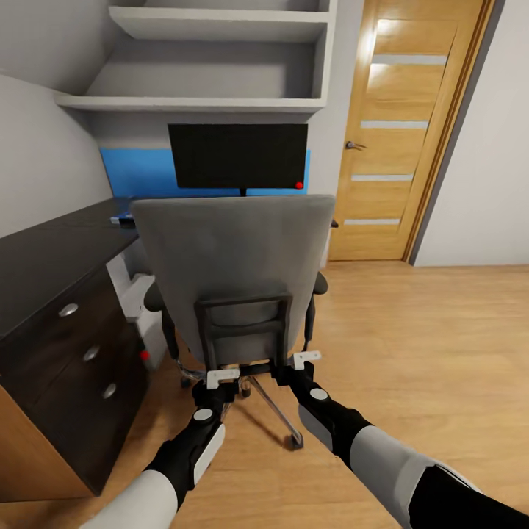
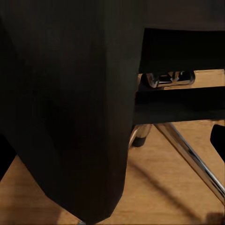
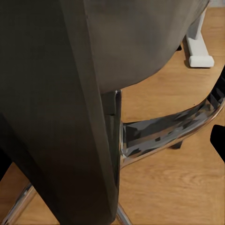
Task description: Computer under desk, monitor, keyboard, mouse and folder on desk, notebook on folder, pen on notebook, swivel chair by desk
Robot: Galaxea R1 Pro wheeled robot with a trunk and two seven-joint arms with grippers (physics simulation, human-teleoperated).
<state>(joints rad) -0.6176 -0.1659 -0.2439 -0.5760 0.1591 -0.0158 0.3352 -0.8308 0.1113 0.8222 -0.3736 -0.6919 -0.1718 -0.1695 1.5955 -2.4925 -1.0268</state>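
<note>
Two grippers, the left gripper (image 1: 222, 380) and the right gripper (image 1: 303, 361), reach the low black frame on the back of the grey upholstered swivel chair (image 1: 231, 264). Whether they squeeze it, I cannot tell. That chair faces the long black-topped desk (image 1: 44, 257), below the flat black monitor (image 1: 237, 155).

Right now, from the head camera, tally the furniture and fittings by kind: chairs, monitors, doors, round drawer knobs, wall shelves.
Swivel chair: 1
Monitor: 1
Door: 1
Round drawer knobs: 3
Wall shelves: 2
Total: 8
</note>
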